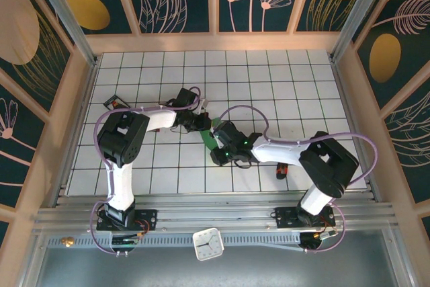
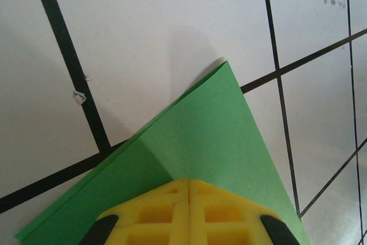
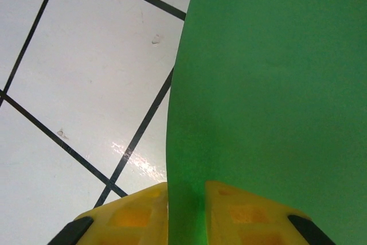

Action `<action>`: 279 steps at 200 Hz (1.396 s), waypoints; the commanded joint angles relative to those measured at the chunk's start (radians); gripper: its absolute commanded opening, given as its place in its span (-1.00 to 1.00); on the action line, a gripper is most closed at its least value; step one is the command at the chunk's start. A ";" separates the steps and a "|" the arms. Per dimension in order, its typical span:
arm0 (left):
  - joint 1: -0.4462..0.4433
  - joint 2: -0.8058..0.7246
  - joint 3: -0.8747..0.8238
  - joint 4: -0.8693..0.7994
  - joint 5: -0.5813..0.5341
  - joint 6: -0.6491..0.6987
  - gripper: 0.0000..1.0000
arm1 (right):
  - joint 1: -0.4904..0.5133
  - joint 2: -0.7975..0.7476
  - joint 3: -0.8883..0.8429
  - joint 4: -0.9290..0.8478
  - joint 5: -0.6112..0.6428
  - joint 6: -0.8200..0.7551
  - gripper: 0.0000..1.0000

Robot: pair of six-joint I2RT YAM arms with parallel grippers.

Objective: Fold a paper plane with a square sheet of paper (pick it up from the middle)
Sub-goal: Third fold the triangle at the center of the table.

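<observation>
Finds the left gripper [image 2: 188,190] clamped fully, no gap at the seam between its yellow fingers, with a crease of the square sheet of paper [image 2: 212,136] running straight into that seam; judges it pinched on the fold. Finds the right gripper [image 3: 186,202] slightly open, green paper rising from between its fingers. Places both grippers, tips nearly meeting, straight beyond the clock [image 1: 207,244] and well apart from it, over the tiled table [image 1: 269,78]. Places the sheet there too, between the grippers, folded to a narrower shape; sees a shadow offset from its corner and so judges it raised off the tiles.

Judges the step in hand to be setting a fold. Recommends holding one pinch fixed as anchor, easing the other along the crease, keeping the paper taut without stretching, and aligning edges before pressing. Warns of tearing or a skewed crease from opposed pulls.

Notes one pointed corner projecting ahead of the left fingers. Reads the long axis, from overhead, as slanting from beyond-left of the clock toward nearer-right; cannot confirm more, with most of the sheet hidden under the grippers.
</observation>
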 commanded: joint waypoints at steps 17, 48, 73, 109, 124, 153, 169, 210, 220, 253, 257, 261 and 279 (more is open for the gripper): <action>-0.012 0.050 0.004 -0.062 -0.004 0.032 -1.00 | -0.013 -0.030 -0.016 0.024 -0.019 -0.019 -0.55; -0.023 0.061 0.010 -0.062 0.009 0.048 -1.00 | -0.016 -0.033 -0.012 0.029 -0.035 -0.019 -0.73; -0.041 0.065 0.015 -0.060 0.018 0.063 -1.00 | -0.022 -0.035 -0.014 0.032 -0.061 -0.017 -0.82; -0.060 0.066 0.018 -0.059 0.030 0.077 -1.00 | -0.048 -0.043 -0.020 0.042 -0.108 -0.016 -0.81; -0.064 0.067 0.018 -0.060 0.030 0.082 -1.00 | -0.061 -0.044 -0.024 0.048 -0.126 -0.017 -0.79; -0.065 0.067 0.015 -0.061 0.028 0.084 -1.00 | -0.084 -0.044 -0.031 0.055 -0.151 -0.023 -0.72; -0.066 0.068 0.015 -0.062 0.027 0.083 -1.00 | -0.092 -0.043 -0.035 0.062 -0.166 -0.022 -0.70; -0.066 0.068 0.015 -0.063 0.020 0.086 -1.00 | -0.111 -0.048 -0.055 0.080 -0.186 -0.015 -0.70; -0.066 0.068 0.016 -0.065 0.020 0.086 -1.00 | -0.118 -0.050 -0.060 0.086 -0.194 -0.011 -0.72; -0.065 0.069 0.017 -0.069 0.017 0.088 -1.00 | -0.141 -0.044 -0.063 0.097 -0.213 -0.011 -0.78; -0.065 0.068 0.016 -0.068 0.016 0.089 -1.00 | -0.143 -0.043 -0.064 0.096 -0.214 -0.014 -0.78; -0.065 0.068 0.016 -0.069 0.016 0.088 -1.00 | -0.144 -0.041 -0.062 0.098 -0.214 -0.014 -0.79; -0.066 0.071 0.016 -0.069 0.016 0.090 -1.00 | -0.155 -0.033 -0.058 0.095 -0.215 -0.019 -0.80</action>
